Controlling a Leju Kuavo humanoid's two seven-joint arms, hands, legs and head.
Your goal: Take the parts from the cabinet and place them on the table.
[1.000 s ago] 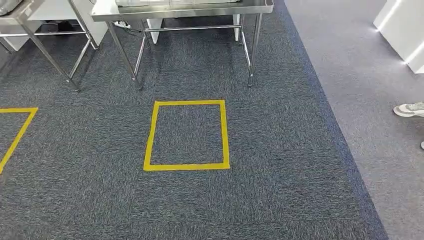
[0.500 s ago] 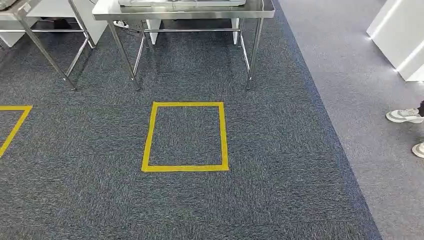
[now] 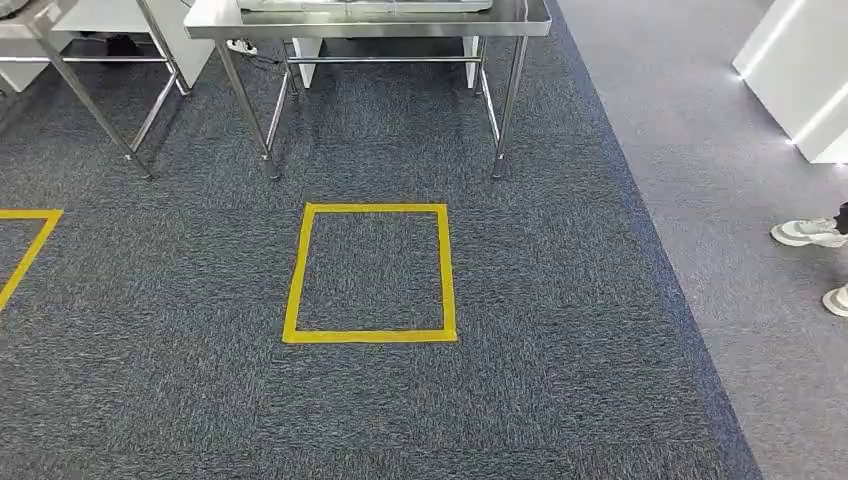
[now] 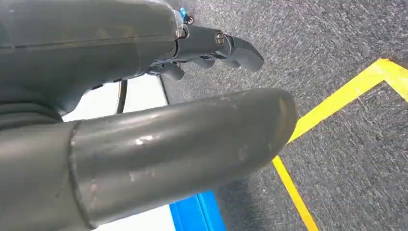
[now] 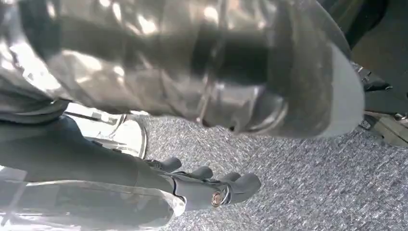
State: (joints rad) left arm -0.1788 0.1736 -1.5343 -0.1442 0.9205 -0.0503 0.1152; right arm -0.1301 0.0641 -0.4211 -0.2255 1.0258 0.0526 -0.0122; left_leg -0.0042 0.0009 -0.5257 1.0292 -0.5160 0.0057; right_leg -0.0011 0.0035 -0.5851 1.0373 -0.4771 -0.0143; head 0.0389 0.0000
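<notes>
The right hand (image 5: 159,192) is open and empty, the left hand (image 4: 144,96) is released, over the floor.

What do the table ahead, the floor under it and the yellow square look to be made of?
Table: likely stainless steel, brushed top and shiny tubular legs that catch reflections. Floor: dark blue-grey carpet with a flecked, looped pile. Yellow square: probably adhesive floor tape, flat strips with squared corners lying on the carpet.

Camera view slightly rightward; table (image 3: 520,18) leftward in frame.
</notes>
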